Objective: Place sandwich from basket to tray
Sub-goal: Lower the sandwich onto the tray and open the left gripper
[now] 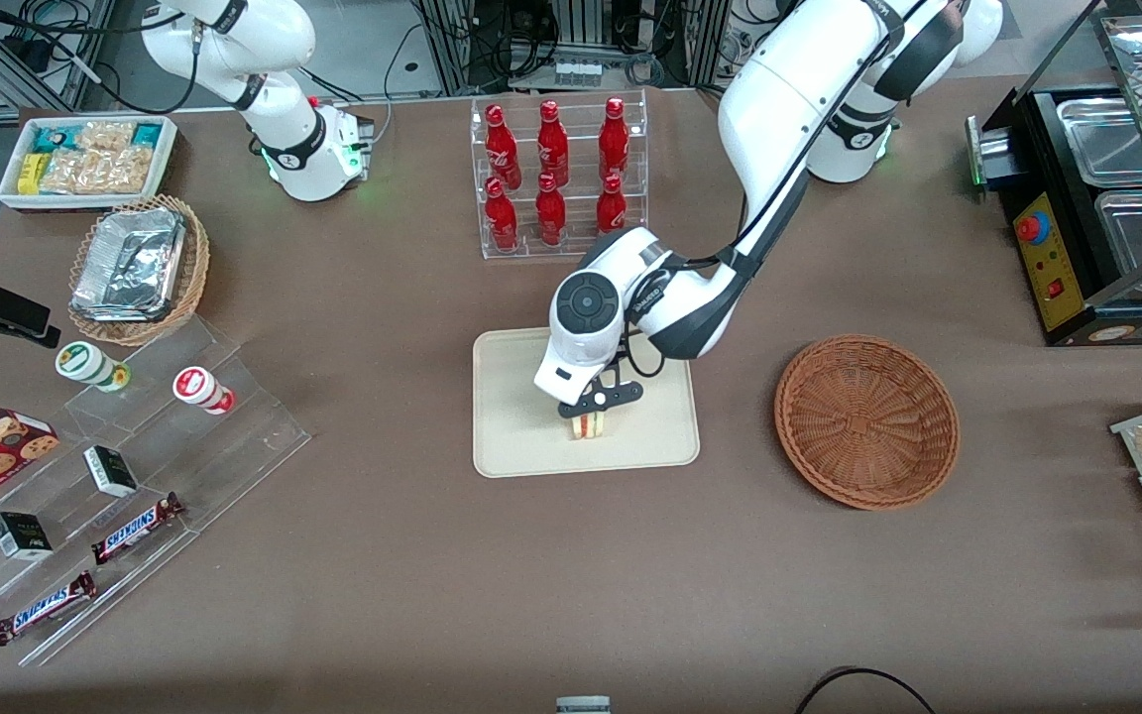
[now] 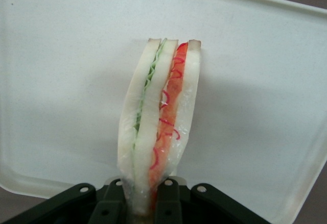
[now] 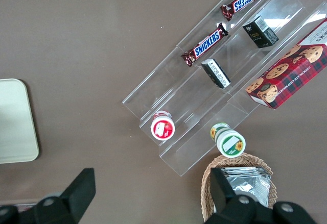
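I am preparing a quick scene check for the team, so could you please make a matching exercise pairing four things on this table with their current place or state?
Things:
1. sandwich
2. basket
3. tray
4. gripper

Places or states:
A. holds nothing, toward the working arm's end of the table
B. shut on the wrapped wedge, over the tray
C. held upright, cut side toward the front camera
D. lies flat, nearer the front camera than the red bottles

Pairs: 1-C, 2-A, 3-D, 4-B
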You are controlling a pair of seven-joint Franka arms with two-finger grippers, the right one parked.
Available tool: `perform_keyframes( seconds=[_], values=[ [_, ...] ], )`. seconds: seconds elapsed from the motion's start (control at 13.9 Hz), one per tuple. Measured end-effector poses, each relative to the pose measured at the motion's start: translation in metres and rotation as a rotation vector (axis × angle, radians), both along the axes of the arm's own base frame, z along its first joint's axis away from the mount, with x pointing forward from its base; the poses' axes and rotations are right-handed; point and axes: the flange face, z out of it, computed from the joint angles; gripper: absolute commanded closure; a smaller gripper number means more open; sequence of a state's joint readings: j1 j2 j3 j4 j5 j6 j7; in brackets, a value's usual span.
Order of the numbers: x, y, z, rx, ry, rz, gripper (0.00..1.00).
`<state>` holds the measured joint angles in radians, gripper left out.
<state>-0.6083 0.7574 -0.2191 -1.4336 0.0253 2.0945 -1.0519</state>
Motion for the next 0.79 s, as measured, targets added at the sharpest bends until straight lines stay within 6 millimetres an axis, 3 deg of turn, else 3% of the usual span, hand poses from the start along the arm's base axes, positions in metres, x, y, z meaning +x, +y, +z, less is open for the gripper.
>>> perform_keyframes(
  seconds=[0.29, 0.36, 0.43, 0.79],
  values=[
    [0.001, 0.001, -0.009, 0.020, 0.002, 0.021, 1.00],
    [0.002, 0.001, -0.011, 0.022, 0.005, 0.028, 0.83],
    [0.003, 0.001, -0.012, 0.023, 0.006, 0.037, 0.01],
    [0.010, -0.001, -0.001, 0.018, 0.003, 0.062, 0.00]
  ],
)
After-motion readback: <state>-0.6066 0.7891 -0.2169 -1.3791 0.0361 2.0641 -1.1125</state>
